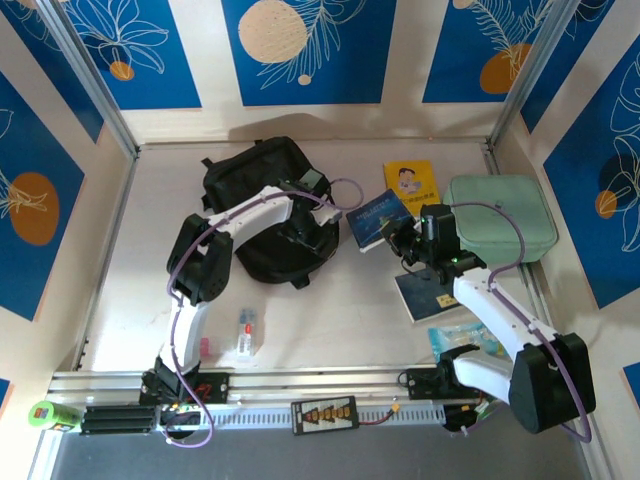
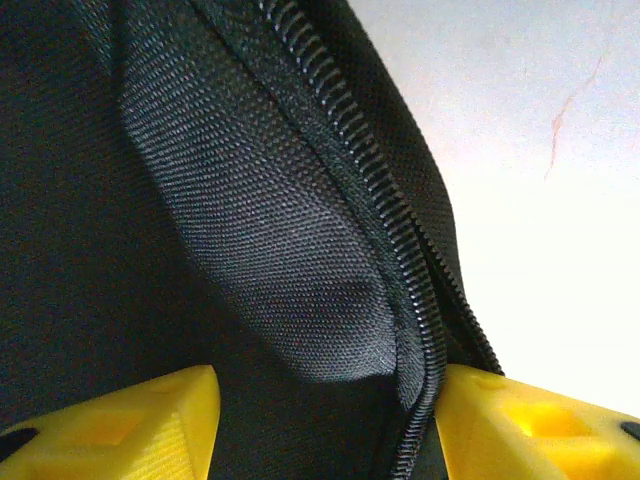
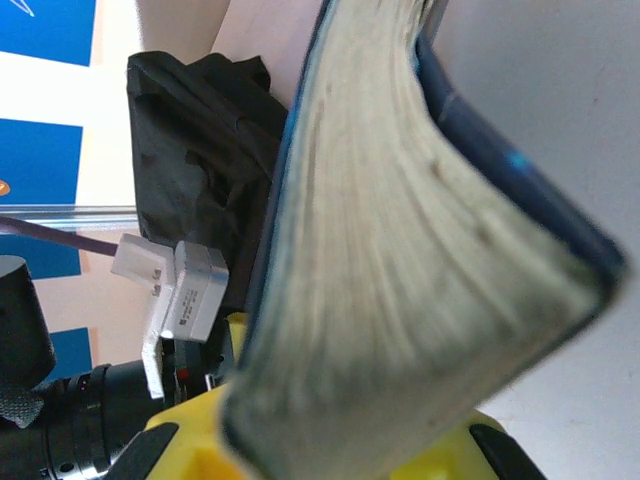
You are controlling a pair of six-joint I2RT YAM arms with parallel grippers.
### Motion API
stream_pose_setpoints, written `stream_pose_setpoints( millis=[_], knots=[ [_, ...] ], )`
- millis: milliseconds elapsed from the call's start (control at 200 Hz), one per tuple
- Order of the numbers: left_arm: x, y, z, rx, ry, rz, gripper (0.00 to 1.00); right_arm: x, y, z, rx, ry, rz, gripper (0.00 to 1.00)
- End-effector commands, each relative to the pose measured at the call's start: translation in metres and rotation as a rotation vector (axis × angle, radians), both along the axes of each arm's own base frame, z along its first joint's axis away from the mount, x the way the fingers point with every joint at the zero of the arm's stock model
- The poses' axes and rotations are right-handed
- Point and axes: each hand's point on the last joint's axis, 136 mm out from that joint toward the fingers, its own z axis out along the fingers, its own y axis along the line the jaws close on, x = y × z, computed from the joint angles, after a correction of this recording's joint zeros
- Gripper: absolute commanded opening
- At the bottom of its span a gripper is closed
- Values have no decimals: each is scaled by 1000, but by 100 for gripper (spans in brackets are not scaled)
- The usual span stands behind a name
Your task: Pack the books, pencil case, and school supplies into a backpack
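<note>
So the black backpack (image 1: 255, 190) has its zipper edge (image 2: 400, 290) pinched in the part-closed left hand (image 2: 330, 400), the dark blue book (image 1: 378, 218) is clamped tight in the right hand (image 3: 335, 435) just beside the bag, and next I'd guess it needs sliding into the opening.

Your left arm (image 1: 250, 210) and right arm (image 1: 490, 300) are built alike: slim white links between bulky black joint housings (image 1: 545, 385). A thin purple cable (image 1: 497, 212) loops loosely along each arm. A small green light (image 1: 456, 262) glows near the right arm's wrist. The left hand (image 2: 325, 420) and right hand (image 3: 340, 445) have bright yellow, blocky plastic fingers (image 2: 120, 425). A grey box with a white plug (image 3: 195, 290) sits on the left wrist.
</note>
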Motion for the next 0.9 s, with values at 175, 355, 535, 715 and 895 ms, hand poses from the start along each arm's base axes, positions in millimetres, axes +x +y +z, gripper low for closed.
stream_pose_setpoints(
  millis=[175,355,535,715,895],
  knots=[
    [-8,35,-2,159,-23,-61,58,8,12,21,40,-72,31,2],
    [-6,25,8,96,-42,-47,32,9,14,20,39,-67,33,2],
    [2,22,32,57,-104,-26,7,8,16,20,38,-66,41,2],
    [3,21,60,14,-158,-22,0,7,16,18,32,-65,44,1],
    [6,20,93,-34,-217,-6,0,6,19,32,31,-134,80,1]
  ],
)
